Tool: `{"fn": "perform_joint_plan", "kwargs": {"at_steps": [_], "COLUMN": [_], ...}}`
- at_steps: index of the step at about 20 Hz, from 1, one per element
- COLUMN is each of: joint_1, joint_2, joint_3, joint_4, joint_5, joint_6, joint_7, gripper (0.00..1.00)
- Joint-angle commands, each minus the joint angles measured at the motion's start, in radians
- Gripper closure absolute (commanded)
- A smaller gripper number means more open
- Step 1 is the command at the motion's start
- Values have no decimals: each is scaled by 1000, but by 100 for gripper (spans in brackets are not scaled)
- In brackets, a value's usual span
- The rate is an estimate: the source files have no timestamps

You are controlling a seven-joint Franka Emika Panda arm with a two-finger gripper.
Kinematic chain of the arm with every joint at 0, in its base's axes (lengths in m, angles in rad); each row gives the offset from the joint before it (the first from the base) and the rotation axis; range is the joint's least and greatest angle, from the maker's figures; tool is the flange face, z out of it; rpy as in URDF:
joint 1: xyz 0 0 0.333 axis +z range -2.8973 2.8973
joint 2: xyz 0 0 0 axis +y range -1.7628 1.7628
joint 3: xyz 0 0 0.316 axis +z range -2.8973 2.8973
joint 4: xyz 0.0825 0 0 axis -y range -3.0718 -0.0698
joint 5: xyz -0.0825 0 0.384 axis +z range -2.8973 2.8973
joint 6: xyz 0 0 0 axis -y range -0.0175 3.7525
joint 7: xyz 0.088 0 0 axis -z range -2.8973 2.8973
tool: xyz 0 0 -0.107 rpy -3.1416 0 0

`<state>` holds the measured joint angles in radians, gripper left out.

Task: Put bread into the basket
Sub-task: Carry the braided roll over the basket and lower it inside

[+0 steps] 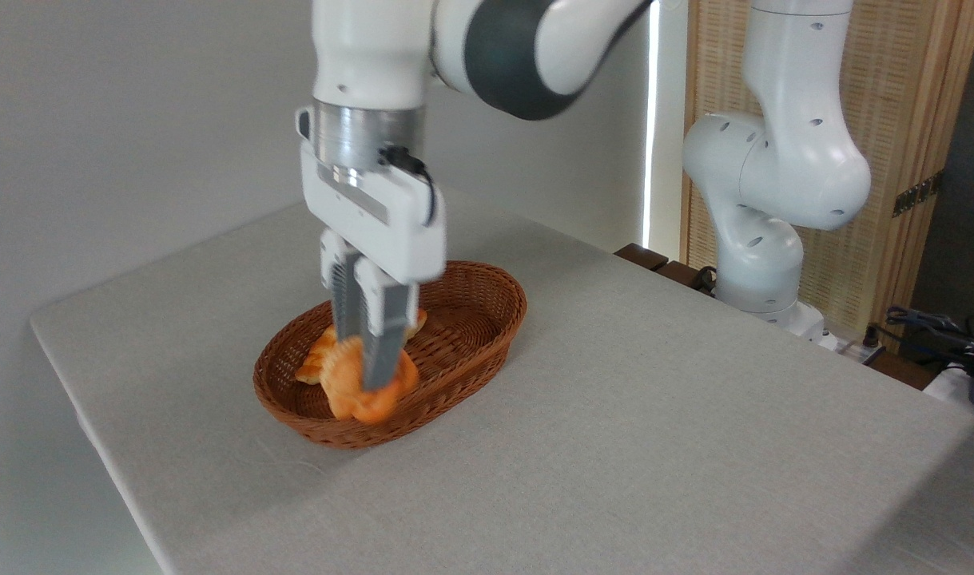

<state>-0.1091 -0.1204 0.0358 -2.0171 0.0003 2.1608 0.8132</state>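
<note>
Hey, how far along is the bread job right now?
Nearly finished. One bread piece, the long loaf, already lies in the basket. In hand: the end effector is shut on the roll, above the basket's near end. Left: open the fingers and lift clear. No bread shows on the table.

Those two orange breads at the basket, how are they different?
The roll sits nearer the camera, pinched between the fingers of the gripper; the loaf lies behind it, untouched. The roll looks rounder and knobbly, while the loaf looks longer and is largely hidden. Both are glossy orange and sit over the left end of the basket.
</note>
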Motion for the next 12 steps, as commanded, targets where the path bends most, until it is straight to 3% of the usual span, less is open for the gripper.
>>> {"fn": "perform_joint_plan", "kwargs": {"at_steps": [1, 2, 4, 6, 12], "joint_1": [-4, -4, -3, -3, -4], "joint_2": [5, 5, 16, 41, 81], "joint_3": [-72, -86, -97, -97, -109], "joint_4": [17, 18, 20, 18, 18], "joint_5": [-62, -72, -77, -77, -63], "joint_6": [-38, -45, -62, -75, -105], "joint_7": [-20, -41, -118, -164, -155], "gripper": [40, 35, 2, 0, 0]}}
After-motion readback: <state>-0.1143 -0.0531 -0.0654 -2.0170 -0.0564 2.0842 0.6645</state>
